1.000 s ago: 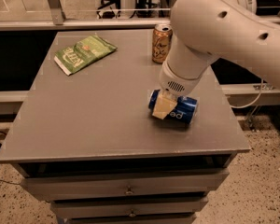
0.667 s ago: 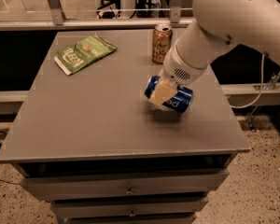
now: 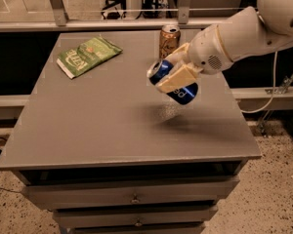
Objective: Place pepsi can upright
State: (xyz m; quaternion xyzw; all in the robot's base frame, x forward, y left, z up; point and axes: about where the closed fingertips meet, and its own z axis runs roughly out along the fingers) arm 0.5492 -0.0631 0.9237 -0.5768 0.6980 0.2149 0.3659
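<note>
The pepsi can (image 3: 184,92) is blue with a silver top and hangs in the air above the grey table (image 3: 102,126), tilted with its top pointing up and to the left. My gripper (image 3: 173,73) is shut on it, one tan finger (image 3: 177,78) lying across its side. The white arm reaches in from the upper right. The can's shadow falls on the table just below it.
A gold-brown can (image 3: 169,39) stands upright at the table's back, just behind my gripper. A green snack bag (image 3: 88,55) lies at the back left. Drawers sit under the tabletop. A rail runs behind the table.
The pepsi can lay on the table at the right in my gripper. Now it is lifted off the surface, moved left and toward the back, and tilted more upward.
</note>
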